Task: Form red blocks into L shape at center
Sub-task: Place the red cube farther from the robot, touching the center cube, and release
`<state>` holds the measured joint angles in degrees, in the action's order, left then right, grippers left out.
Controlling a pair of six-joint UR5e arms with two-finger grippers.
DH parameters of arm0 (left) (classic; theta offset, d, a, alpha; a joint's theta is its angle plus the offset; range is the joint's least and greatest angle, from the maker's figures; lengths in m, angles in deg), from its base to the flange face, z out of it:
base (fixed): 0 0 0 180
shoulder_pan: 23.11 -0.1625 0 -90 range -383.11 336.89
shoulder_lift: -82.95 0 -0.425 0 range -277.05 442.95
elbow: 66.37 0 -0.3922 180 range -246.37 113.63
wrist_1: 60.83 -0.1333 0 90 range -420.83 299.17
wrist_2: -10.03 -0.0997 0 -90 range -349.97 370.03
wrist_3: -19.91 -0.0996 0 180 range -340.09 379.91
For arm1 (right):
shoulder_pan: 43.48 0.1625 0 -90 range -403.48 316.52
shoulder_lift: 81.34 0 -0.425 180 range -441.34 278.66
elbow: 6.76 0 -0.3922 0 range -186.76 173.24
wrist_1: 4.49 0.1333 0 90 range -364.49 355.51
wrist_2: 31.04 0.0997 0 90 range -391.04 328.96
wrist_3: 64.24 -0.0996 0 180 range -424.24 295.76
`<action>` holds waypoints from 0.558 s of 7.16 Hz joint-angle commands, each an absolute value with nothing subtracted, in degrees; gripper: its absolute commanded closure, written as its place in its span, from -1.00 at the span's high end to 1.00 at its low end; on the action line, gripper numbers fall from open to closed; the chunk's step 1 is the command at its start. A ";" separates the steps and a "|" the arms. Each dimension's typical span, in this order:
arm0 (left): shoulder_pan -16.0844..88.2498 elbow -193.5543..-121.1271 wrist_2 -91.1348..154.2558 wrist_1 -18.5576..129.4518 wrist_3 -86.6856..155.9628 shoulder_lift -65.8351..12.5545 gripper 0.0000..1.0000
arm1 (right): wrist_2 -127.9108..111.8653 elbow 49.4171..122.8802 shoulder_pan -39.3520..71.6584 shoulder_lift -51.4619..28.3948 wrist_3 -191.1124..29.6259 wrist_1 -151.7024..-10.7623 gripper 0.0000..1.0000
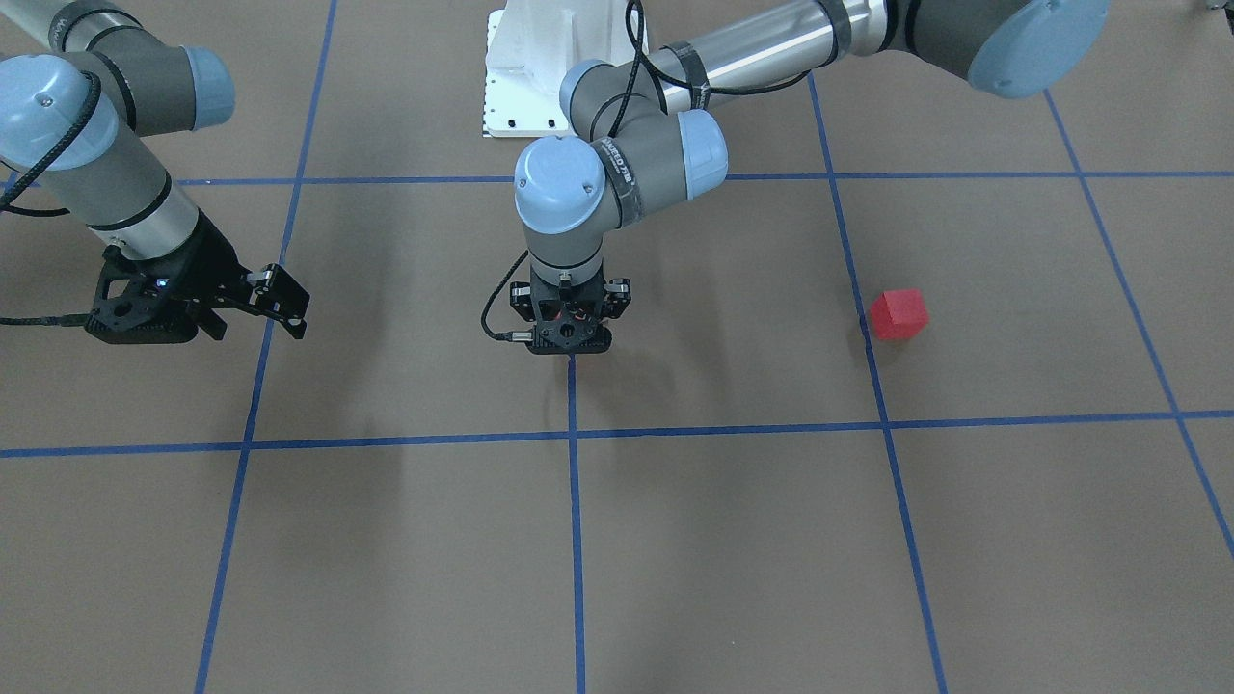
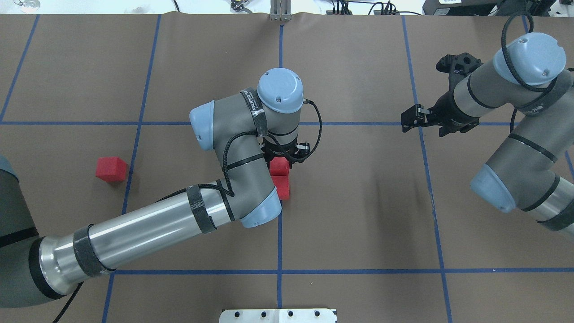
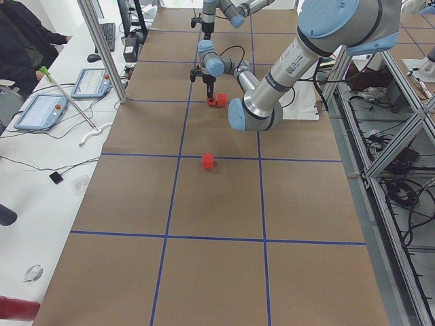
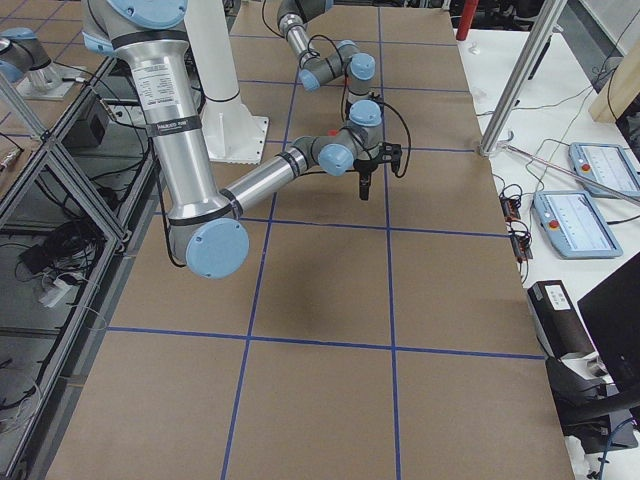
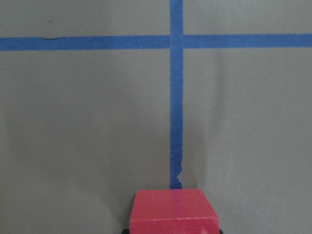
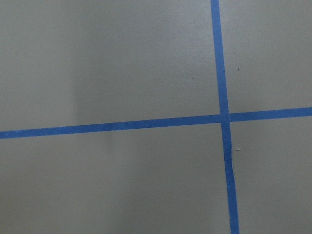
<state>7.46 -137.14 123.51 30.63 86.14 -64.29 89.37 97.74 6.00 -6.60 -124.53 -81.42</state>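
Note:
Two red blocks lie touching at the center on the vertical blue tape line. My left gripper points straight down over the far one, and the left wrist view shows that block between dark fingertips at its sides, so the gripper is shut on it. The near block lies free against it. A third red block sits alone off to my left, close to another grid line. My right gripper hovers open and empty at the right.
The brown surface carries a blue tape grid. The white robot base stands at the table's near edge. In the exterior left view a side bench holds tablets and cables, and a person sits at its far end.

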 commanded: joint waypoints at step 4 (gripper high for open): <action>7.03 -138.78 123.58 30.49 86.62 -63.39 -1.00 | 89.37 97.66 6.00 -6.63 -124.54 -81.48 0.98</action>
<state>7.07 -137.86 123.56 30.52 86.44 -64.03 89.37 97.69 6.00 -6.63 -124.53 -81.43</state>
